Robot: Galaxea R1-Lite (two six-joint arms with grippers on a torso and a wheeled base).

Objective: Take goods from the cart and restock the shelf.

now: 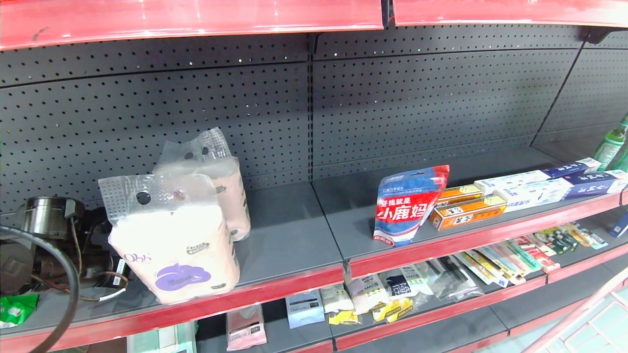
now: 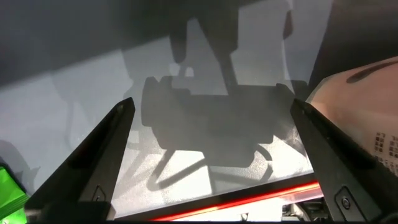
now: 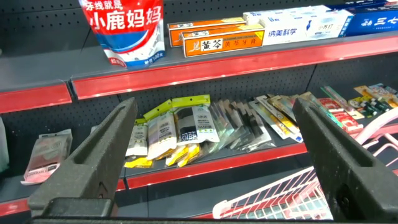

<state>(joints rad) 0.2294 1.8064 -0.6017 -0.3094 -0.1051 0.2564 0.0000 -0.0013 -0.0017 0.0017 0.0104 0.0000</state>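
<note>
Your left hand [image 2: 211,106], spread apart, is over the shelf [image 1: 289,235] beside the tissue pack [image 1: 176,245]; your right hand [image 3: 214,102], also apart, faces small packets [image 3: 180,127], possibly floss.

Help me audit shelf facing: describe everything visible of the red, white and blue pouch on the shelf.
The pouch is a glossy, soft plastic stand-up bag: blue at the top, a red middle with large white print, white and blue at the base. It looks full and stands upright on its base, slightly tilted, near the front edge of the grey shelf. It is the leftmost item of its row, close beside the orange boxes; whether they touch cannot be told. Nothing grips it.
</note>
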